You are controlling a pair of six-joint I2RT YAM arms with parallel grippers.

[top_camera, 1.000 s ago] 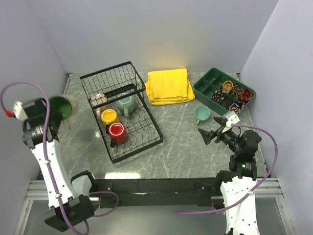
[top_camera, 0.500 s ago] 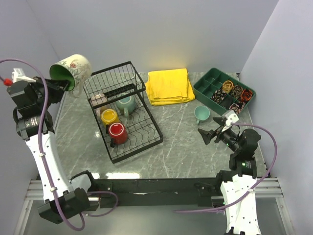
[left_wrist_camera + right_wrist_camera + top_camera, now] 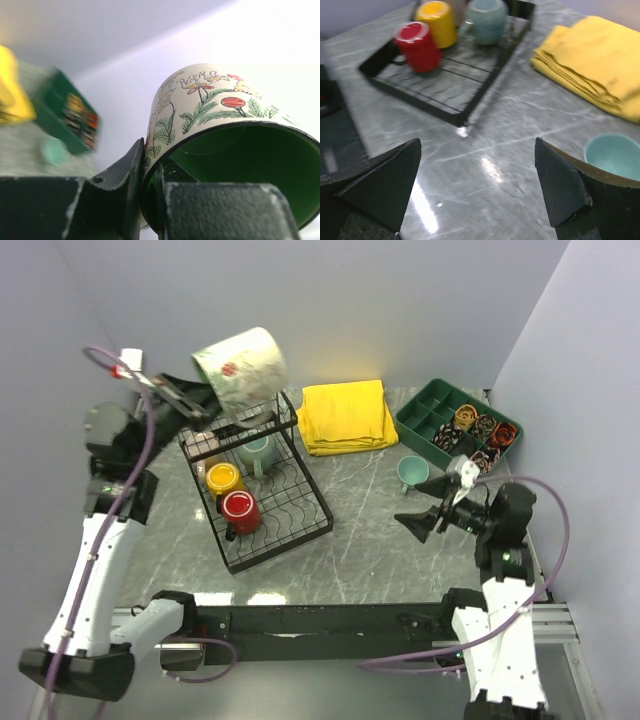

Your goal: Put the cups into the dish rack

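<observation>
My left gripper [image 3: 205, 400] is shut on the rim of a cream cup with a holly pattern and dark green inside [image 3: 240, 368], held high over the back of the black dish rack [image 3: 300, 530]. In the left wrist view the cup [image 3: 210, 115] fills the right part of the frame, one finger [image 3: 122, 170] outside its wall and one inside. In the rack lie a red cup [image 3: 241, 510], a yellow cup [image 3: 222, 479], a teal cup [image 3: 259, 452] and a beige cup [image 3: 200, 445]. A second teal cup [image 3: 412, 472] stands on the table. My right gripper [image 3: 428, 508] is open and empty beside it.
A folded yellow cloth [image 3: 346, 415] lies to the right of the rack's back. A green divided tray [image 3: 432, 418] with small rolled brown-and-orange items stands at the back right. Grey walls close the table on three sides. The right wrist view shows the rack [image 3: 445, 107] and the teal cup [image 3: 615, 155].
My left arm has swung the patterned cup up and rightward, from the far left to above the rack's back. My right gripper has tilted up toward level and shifted slightly toward the table middle.
</observation>
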